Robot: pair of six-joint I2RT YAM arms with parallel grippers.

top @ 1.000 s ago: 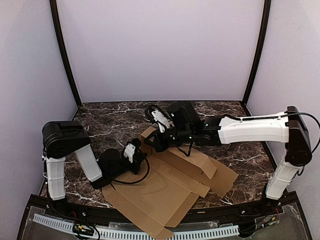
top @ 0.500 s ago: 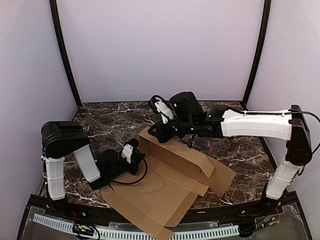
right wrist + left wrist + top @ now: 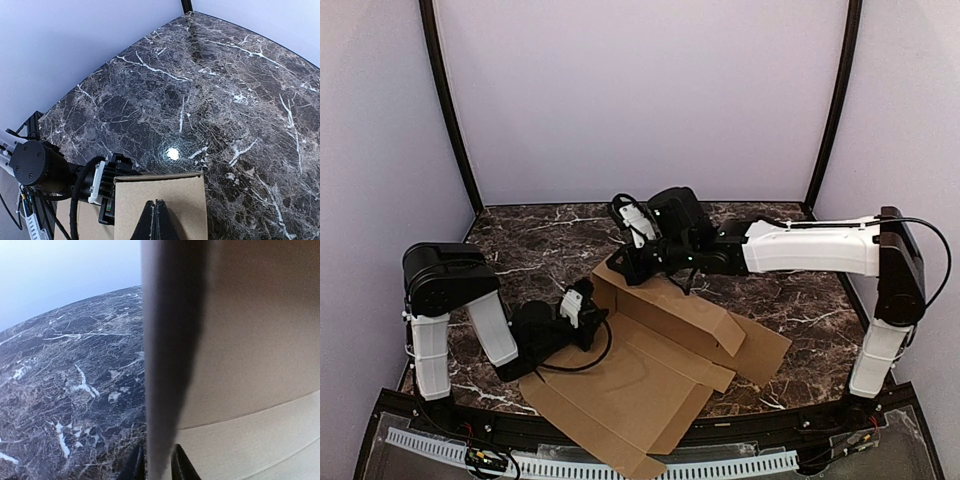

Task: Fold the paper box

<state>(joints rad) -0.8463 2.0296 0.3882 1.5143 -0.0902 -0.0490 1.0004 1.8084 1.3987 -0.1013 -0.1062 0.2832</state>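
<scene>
The paper box point(image 3: 650, 380) is a brown cardboard sheet lying on the marble, with its long back wall and a left end flap point(image 3: 608, 288) standing up. My left gripper point(image 3: 592, 318) lies low at the sheet's left edge. In the left wrist view its fingers point(image 3: 136, 467) sit close on either side of an upright cardboard wall point(image 3: 170, 365), starting to open. My right gripper point(image 3: 623, 266) reaches in from the right to the top of the end flap. Seen from the right wrist, it point(image 3: 156, 217) is shut, tips together, resting against the flap point(image 3: 130, 205) with nothing between them.
The dark marble table point(image 3: 540, 250) stretches behind and to the left of the box. Lilac walls and two black posts point(image 3: 450, 110) point(image 3: 832, 100) close in the cell. A perforated white rail point(image 3: 620, 468) runs along the near edge. The sheet's front corner overhangs that edge.
The right gripper swung left and back with the flap, and the long back wall still stands up. The whole sheet slid slightly left. The left gripper shifted left a little with it.
</scene>
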